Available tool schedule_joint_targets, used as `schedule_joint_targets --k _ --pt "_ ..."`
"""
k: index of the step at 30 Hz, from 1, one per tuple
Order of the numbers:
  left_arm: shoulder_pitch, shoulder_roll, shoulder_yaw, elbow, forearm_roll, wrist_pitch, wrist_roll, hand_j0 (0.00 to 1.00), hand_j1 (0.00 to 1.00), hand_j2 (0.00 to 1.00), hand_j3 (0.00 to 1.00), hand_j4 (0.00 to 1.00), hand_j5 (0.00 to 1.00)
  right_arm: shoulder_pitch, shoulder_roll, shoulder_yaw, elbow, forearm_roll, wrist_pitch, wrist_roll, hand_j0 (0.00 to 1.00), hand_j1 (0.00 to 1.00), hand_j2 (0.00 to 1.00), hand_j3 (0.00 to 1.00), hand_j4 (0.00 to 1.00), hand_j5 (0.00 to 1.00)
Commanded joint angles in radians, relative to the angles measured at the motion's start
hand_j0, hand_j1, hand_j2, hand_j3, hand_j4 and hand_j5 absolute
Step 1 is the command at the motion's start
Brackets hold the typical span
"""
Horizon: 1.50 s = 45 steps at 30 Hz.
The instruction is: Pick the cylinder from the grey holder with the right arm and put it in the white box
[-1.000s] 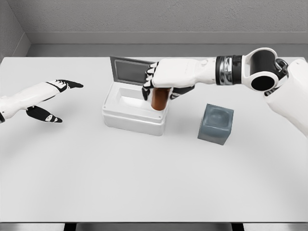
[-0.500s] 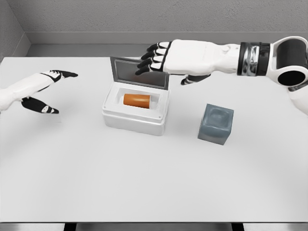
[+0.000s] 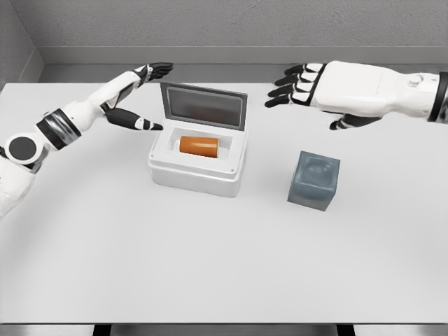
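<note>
Left hand [image 3: 133,94] outstretched, fingers spread; right hand [image 3: 329,94] raised, fingers spread

I see the orange cylinder [image 3: 199,145] lying on its side inside the white box [image 3: 197,173], lid up, below-left of my right fingertips [image 3: 280,92]. Grey holder [image 3: 314,180] sits below them.

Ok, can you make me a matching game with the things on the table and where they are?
Things:
1. orange cylinder
2. grey holder
3. left hand
4. right hand

Places or states:
A. empty, standing on the table right of the white box
B. open, in the air above the holder
C. lying on its side inside the box
D. open, reaching toward the left edge of the box's raised lid

Pairs: 1-C, 2-A, 3-D, 4-B
</note>
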Motion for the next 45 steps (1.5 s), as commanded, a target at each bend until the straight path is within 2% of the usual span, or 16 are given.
schedule_joint_targets --k 1,4,9,11,20,25,28,32,36,43,45 --pt "0.000 -0.019 -0.003 0.003 0.051 0.001 -0.017 0.98 0.98 0.98 0.98 0.98 0.98 0.000 -0.061 -0.006 -0.002 -0.013 0.003 -0.001 1.00 1.00 1.00 1.00 1.00 1.00" --pt "-0.014 -0.019 0.003 0.007 0.077 0.001 -0.018 0.98 0.98 0.98 0.98 0.98 0.98 0.017 -0.086 -0.018 0.000 -0.013 0.003 -0.001 1.00 1.00 1.00 1.00 1.00 1.00" --pt "-0.018 -0.056 0.005 0.082 0.070 0.001 -0.024 0.98 0.98 0.98 0.98 0.98 0.98 0.031 -0.086 -0.018 0.006 -0.013 0.003 -0.001 1.00 1.00 1.00 1.00 1.00 1.00" --pt "-0.018 -0.070 0.005 0.110 0.070 0.001 -0.063 0.99 0.99 0.99 0.99 0.99 0.99 0.032 -0.086 -0.018 0.006 -0.013 0.003 -0.001 1.00 1.00 1.00 1.00 1.00 1.00" --pt "-0.015 -0.053 0.005 0.102 0.073 0.001 -0.090 0.99 0.99 0.99 0.99 0.99 0.99 0.049 -0.086 -0.020 0.006 -0.013 0.003 -0.001 1.00 1.00 1.00 1.00 1.00 1.00" --pt "-0.023 -0.012 0.008 0.086 0.079 0.001 -0.090 0.99 0.99 0.99 0.99 0.99 0.99 0.049 -0.086 -0.018 0.003 -0.013 0.003 -0.001 1.00 1.00 1.00 1.00 1.00 1.00" --pt "-0.020 0.010 0.006 0.035 0.122 0.001 -0.116 0.99 0.99 0.99 0.99 0.99 0.99 0.051 -0.086 -0.018 0.003 -0.013 0.003 -0.001 1.00 1.00 1.00 1.00 1.00 1.00" --pt "-0.008 0.019 0.002 -0.037 0.124 0.001 -0.135 0.99 0.99 0.99 0.99 0.99 0.99 0.051 -0.086 -0.018 0.003 -0.013 0.003 -0.001 1.00 1.00 1.00 1.00 1.00 1.00" --pt "-0.005 0.028 -0.003 -0.051 0.124 0.001 -0.147 1.00 1.00 1.00 1.00 1.00 1.00 0.052 -0.086 -0.018 0.003 -0.013 0.003 -0.001 1.00 1.00 1.00 1.00 1.00 1.00" --pt "0.012 0.114 -0.003 -0.149 0.169 0.001 -0.147 1.00 1.00 1.00 1.00 1.00 1.00 0.052 -0.086 -0.018 0.003 -0.013 0.003 -0.001 1.00 1.00 1.00 1.00 1.00 1.00" --pt "0.011 0.136 -0.003 -0.155 0.183 0.001 -0.148 1.00 1.00 1.00 1.00 1.00 1.00 0.052 -0.084 -0.017 0.005 -0.013 0.003 -0.001 1.00 1.00 1.00 1.00 1.00 1.00"
